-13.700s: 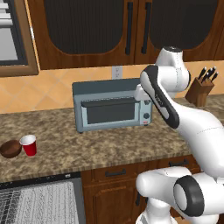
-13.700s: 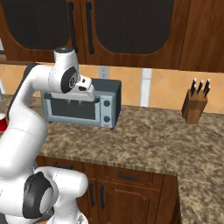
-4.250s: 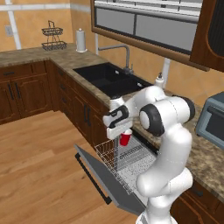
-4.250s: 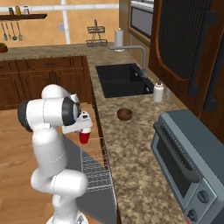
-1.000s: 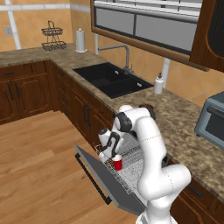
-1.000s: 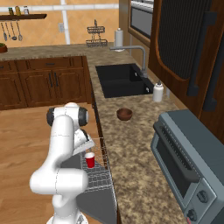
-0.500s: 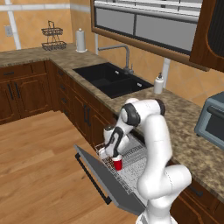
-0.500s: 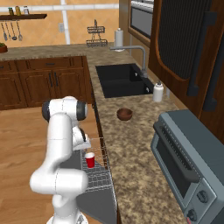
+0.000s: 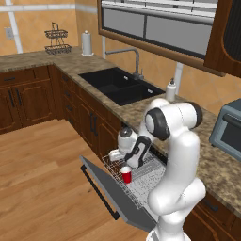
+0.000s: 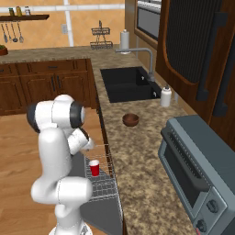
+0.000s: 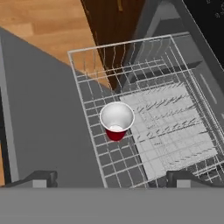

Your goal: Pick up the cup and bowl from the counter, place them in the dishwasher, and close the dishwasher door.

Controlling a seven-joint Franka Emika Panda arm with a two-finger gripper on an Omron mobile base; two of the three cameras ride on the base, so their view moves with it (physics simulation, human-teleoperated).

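Jaws apart above racked cup [image 11: 116,122]

Toaster oven [image 9: 229,127] cropped at frame edge, pincer [image 11: 111,180] tips apparently mostly hidden (bottom band), dishwasher door [image 10: 103,215] partly behind arm.

the red cup [image 11: 116,122] with its white inside stands upright on the white wire rack of the dishwasher [image 11: 175,131], near the rack's door-side edge. the dishwasher door [image 9: 106,190] lies dropped open, flat and grey. the dark brown bowl [image 10: 131,120] sits on the speckled surface [image 10: 137,156] near the sink.
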